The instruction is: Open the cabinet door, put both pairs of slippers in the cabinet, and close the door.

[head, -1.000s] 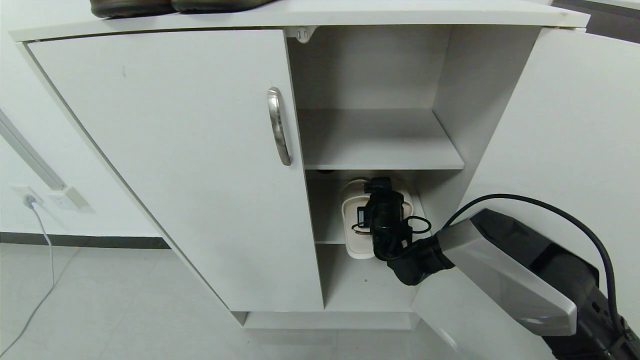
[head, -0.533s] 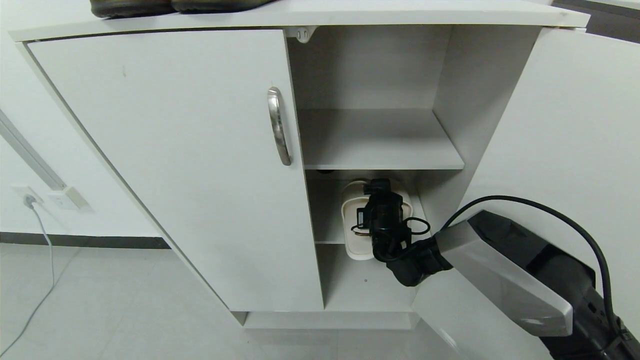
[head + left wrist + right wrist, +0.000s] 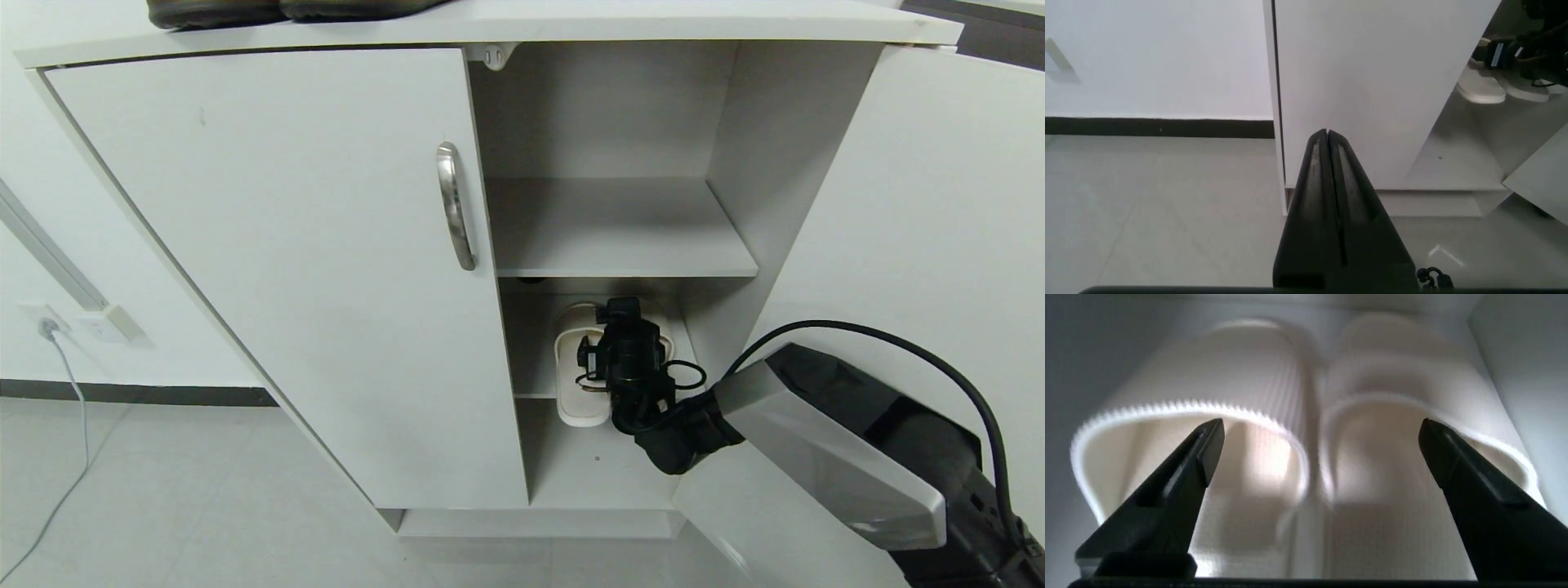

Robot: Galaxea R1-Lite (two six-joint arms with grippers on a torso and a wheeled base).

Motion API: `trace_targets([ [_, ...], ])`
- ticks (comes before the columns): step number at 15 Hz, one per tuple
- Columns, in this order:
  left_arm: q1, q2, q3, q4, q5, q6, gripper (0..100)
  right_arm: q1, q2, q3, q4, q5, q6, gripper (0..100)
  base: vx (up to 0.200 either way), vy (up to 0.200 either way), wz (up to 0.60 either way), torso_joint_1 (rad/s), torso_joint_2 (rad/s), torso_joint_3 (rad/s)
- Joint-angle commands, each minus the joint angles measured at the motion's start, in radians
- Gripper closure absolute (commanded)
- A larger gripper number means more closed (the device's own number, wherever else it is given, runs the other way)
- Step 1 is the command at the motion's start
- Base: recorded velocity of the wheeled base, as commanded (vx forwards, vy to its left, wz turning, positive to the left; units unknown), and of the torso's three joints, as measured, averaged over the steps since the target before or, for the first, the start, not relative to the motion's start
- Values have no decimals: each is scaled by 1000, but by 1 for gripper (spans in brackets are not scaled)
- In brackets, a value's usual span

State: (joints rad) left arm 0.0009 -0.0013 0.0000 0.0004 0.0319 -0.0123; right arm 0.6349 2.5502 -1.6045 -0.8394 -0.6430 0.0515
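A pair of white slippers [image 3: 575, 392] lies side by side on the cabinet's middle shelf, heels toward the front. My right gripper [image 3: 620, 314] is inside that compartment, just above them. In the right wrist view the gripper [image 3: 1321, 429] is open, its two dark fingertips [image 3: 1200, 453] spread wide over both slippers [image 3: 1315, 482] and holding nothing. A dark pair of slippers [image 3: 245, 10] sits on the cabinet top at the left. My left gripper [image 3: 1327, 135] is shut and empty, well above the floor in front of the cabinet.
The cabinet's right door [image 3: 922, 204] stands wide open beside my right arm. The left door [image 3: 269, 245], with a metal handle [image 3: 455, 204], is closed. The upper shelf [image 3: 612, 229] is bare. A cable runs from a wall socket [image 3: 45, 327] at the left.
My right gripper has gone from nearly shut to wide open, and the white slippers sit a little lower and more to the left than before.
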Motion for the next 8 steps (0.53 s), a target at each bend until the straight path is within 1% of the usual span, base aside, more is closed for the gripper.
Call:
trace_targets([
  [1,1,1,0,0,0,0,100,14,-64,69,-20,-3,1,0,0,0,0,0,0,0],
  [2,1,1,0,0,-1,5,100,31,-116,156,-58,-4,1,0,0,0,0,0,0,0],
  [4,1,1,0,0,-4,6,100,60,-192,285,-122,-6,1,0,0,0,0,0,0,0],
  [5,1,1,0,0,-4,6,100,72,-214,321,-136,-14,1,0,0,0,0,0,0,0],
  [6,1,1,0,1,-3,6,100,106,-272,434,-165,-52,1,0,0,0,0,0,0,0],
  [7,1,1,0,0,-3,5,100,127,-308,511,-196,-57,-1,0,0,0,0,0,0,0],
  [8,1,1,0,1,-3,5,100,138,-332,555,-219,-58,-1,0,0,0,0,0,0,0],
])
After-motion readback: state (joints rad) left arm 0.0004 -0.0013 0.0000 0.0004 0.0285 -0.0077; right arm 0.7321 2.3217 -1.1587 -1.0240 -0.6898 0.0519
